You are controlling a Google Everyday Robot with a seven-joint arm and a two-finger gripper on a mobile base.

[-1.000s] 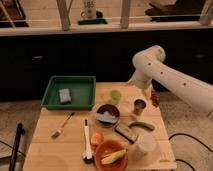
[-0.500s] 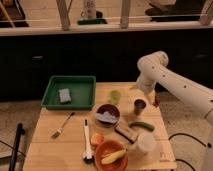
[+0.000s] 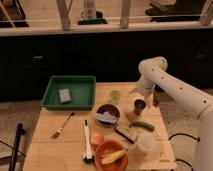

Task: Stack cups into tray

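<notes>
The green tray (image 3: 80, 82) sits at the back left of the wooden table with a grey sponge (image 3: 64, 95) inside it. The pale yellow-green cup (image 3: 115, 96) stands upright just right of the tray. The small grey metal cup (image 3: 139, 106) stands upright further right. My gripper (image 3: 142, 97) hangs from the white arm (image 3: 165, 82) just to the right of the metal cup, close to its rim. Neither cup is in the tray.
A dark bowl (image 3: 107, 114) sits in front of the yellow-green cup. An orange bowl (image 3: 111, 154) with a banana is at the front. A fork (image 3: 61, 126), a brush (image 3: 86, 142), a green vegetable (image 3: 141, 125), a dark block (image 3: 126, 133) and a white container (image 3: 145, 142) lie around.
The arm has swung and the gripper has come down a little toward the metal cup. The cups and the tray have not moved.
</notes>
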